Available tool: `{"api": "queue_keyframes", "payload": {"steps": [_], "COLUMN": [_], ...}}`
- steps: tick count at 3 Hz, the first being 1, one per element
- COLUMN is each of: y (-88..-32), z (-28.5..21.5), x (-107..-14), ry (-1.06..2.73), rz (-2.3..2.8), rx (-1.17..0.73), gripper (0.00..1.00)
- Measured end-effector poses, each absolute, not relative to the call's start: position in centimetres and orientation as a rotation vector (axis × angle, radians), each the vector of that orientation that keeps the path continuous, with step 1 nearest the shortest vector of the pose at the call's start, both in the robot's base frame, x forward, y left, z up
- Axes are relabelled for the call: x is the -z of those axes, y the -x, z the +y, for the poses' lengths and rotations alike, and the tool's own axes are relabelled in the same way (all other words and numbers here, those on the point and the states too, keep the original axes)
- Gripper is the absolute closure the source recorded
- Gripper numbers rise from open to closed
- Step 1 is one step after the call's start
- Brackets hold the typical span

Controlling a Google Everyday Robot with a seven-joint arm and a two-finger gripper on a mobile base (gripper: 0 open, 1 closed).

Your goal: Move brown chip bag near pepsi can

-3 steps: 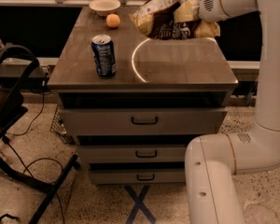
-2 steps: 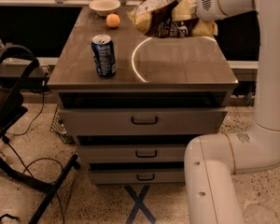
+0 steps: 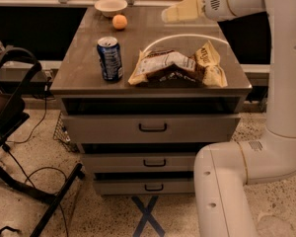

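Note:
The brown chip bag (image 3: 175, 67) lies flat on the table top (image 3: 81, 80) near the front edge. It is wrinkly, dark brown with tan-yellow ends and a pale panel. The pepsi can (image 3: 110, 58) stands upright just left of the bag, with a small gap between them. My gripper (image 3: 171, 15) hangs in the air above the front of the table, well above the bag. It holds nothing.
A small orange fruit (image 3: 119, 21) and a white bowl (image 3: 111, 6) sit at the table's back left. Drawers (image 3: 153, 127) run below the top. A dark chair and cables (image 3: 10, 107) stand at left. My base (image 3: 227, 191) is at front right.
The bag was held up above the front right of the table. It now lies on the table front, beside the can, and the gripper has let go.

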State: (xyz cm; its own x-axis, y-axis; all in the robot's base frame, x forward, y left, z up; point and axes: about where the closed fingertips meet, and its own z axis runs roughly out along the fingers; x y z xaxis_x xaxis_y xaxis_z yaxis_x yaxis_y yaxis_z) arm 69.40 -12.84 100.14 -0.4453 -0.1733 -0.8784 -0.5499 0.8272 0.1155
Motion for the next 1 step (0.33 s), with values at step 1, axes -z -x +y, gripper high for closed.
{"api": "queue_keyframes", "payload": {"steps": [1], "y": [-69.45], "z": [-12.79], "x": [-100.14], "ry": [0.533], "rz": [2.017], "rx": [-0.481], "gripper": [0.00]}}
